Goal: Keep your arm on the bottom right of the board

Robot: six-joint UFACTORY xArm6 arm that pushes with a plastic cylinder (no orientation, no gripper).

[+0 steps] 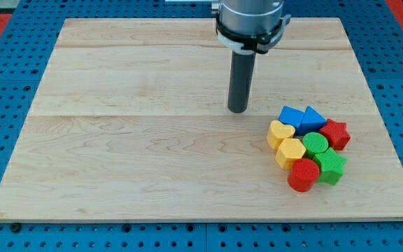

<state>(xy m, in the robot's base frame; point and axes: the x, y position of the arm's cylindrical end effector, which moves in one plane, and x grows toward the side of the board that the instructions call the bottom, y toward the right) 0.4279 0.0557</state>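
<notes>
My tip (238, 110) rests on the wooden board (152, 154), right of its centre. A tight cluster of blocks lies to the tip's lower right. It holds a blue block (292, 116), a blue triangle (314, 118), a red star (335, 133), a yellow heart (280, 133), a green cylinder (315, 144), a yellow hexagon (290, 152), a green star (330, 167) and a red cylinder (303, 175). The tip is apart from all of them; the yellow heart is nearest, to its lower right.
The board sits on a blue perforated table (5, 105). The arm's grey body (250, 21) comes down from the view's top above the rod.
</notes>
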